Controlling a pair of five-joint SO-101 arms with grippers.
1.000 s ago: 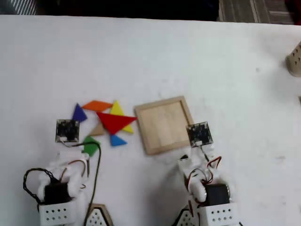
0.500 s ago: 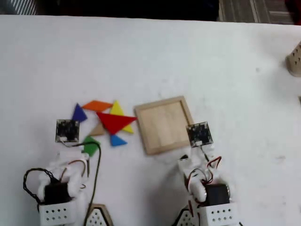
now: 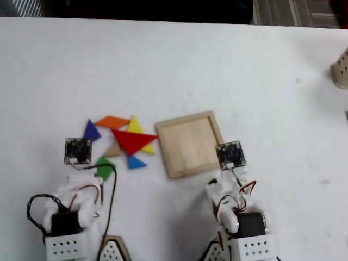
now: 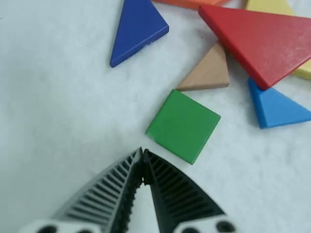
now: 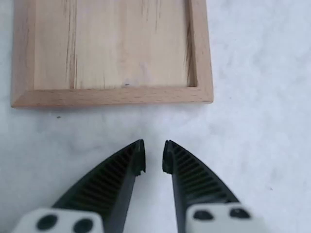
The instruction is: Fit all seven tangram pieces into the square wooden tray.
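Note:
The square wooden tray [image 3: 190, 144] lies empty at mid-table, and its near rim [image 5: 112, 96] is just ahead of my right gripper [image 5: 153, 156], which is slightly open and holds nothing. To the tray's left lie the loose pieces: red triangle [image 3: 133, 141], yellow triangle [image 3: 136, 126], orange parallelogram [image 3: 112, 122], dark blue triangle [image 3: 91, 131], tan triangle [image 3: 113, 150], light blue triangle [image 3: 136, 162] and green square [image 3: 105, 169]. My left gripper [image 4: 143, 162] is shut and empty, its tips just short of a corner of the green square [image 4: 183, 125]. The red triangle [image 4: 262, 41] overlaps the yellow one.
White cloth covers the table, with open room behind and to the right of the tray. A pale perforated object [image 3: 341, 69] stands at the far right edge. Both arm bases [image 3: 65, 228] sit at the near edge, with cables trailing beside them.

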